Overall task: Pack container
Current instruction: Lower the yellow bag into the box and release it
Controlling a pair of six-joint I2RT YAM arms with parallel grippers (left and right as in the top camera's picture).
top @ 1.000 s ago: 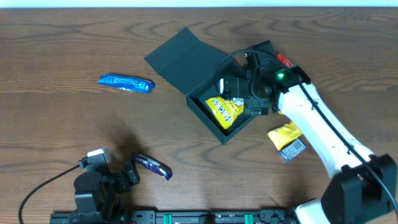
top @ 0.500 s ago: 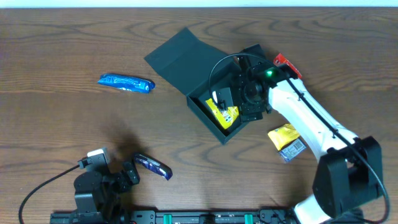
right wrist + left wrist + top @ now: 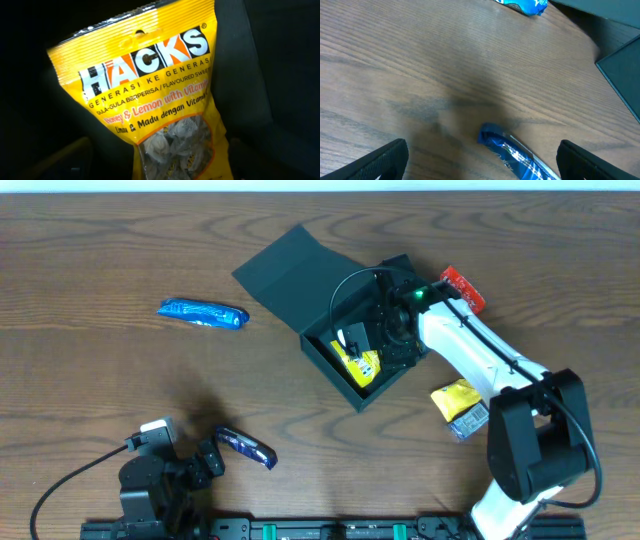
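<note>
The box (image 3: 328, 370) is seen open at mid-table, lid (image 3: 285, 270) folded back, with a yellow packet (image 3: 150, 85) lying inside. The right gripper (image 3: 362, 340) is positioned inside it, above the packet; it is wide open. The left gripper (image 3: 481, 159) is spread wide and empty, near a blue packet (image 3: 520, 157).
</note>
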